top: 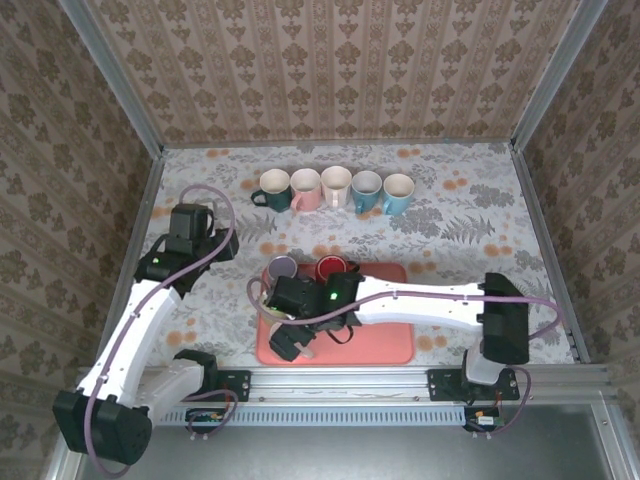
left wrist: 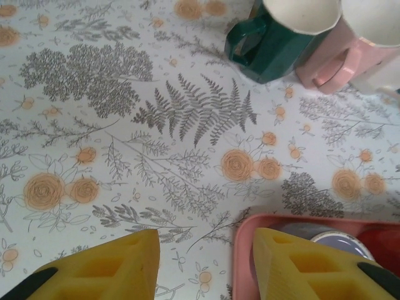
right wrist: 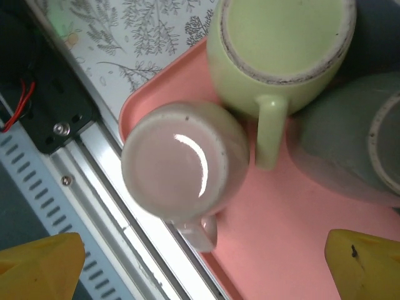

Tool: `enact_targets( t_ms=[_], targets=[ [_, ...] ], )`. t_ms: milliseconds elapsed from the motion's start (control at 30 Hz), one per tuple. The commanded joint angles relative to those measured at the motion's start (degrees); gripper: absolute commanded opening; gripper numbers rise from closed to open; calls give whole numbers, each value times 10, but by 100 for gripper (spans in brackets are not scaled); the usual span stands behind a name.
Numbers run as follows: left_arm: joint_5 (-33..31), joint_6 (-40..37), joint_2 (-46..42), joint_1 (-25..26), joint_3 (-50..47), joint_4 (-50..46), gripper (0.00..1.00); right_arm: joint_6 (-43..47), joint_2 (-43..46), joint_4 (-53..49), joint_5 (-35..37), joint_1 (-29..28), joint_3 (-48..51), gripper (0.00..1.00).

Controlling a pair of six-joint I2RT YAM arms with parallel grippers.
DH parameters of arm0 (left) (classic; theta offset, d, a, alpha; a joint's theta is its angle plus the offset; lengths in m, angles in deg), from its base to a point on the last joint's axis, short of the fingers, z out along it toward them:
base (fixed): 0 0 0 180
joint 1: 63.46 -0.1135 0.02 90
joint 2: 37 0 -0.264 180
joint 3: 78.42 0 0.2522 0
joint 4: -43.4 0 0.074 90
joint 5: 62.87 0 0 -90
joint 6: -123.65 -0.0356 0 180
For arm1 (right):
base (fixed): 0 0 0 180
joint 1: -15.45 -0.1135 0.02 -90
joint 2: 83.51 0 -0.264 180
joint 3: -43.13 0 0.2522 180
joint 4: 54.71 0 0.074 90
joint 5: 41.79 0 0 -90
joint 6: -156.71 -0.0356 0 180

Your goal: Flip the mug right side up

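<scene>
Soft, even light fills the top view; shadows are faint. The right wrist view is close and slightly blurred, with a curved glare streak on the upturned base of the pale mug (right wrist: 184, 165).

On the pink tray (right wrist: 269, 219) the mugs (right wrist: 184, 162) sit packed close, maybe touching, with little room between. The table (top: 470, 220) before the back row of mugs (top: 333, 190) lies bare.

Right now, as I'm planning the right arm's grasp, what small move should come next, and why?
Probably centre the open right gripper on the pale mug: it stands base-up on the tray, ahead of the spread fingers but off to one side of their middle, with its handle toward them.
</scene>
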Motion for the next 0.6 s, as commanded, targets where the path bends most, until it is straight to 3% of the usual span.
enact_targets(
  t_ms=[0,567],
  targets=[
    [-7,15,-28,-7,2,17,46,-75,-29,-31,14,2,-30,100],
    [-16,13,-54,-6,-5,25,47,-65,-161,-95,23,-16,-112,99]
  ],
)
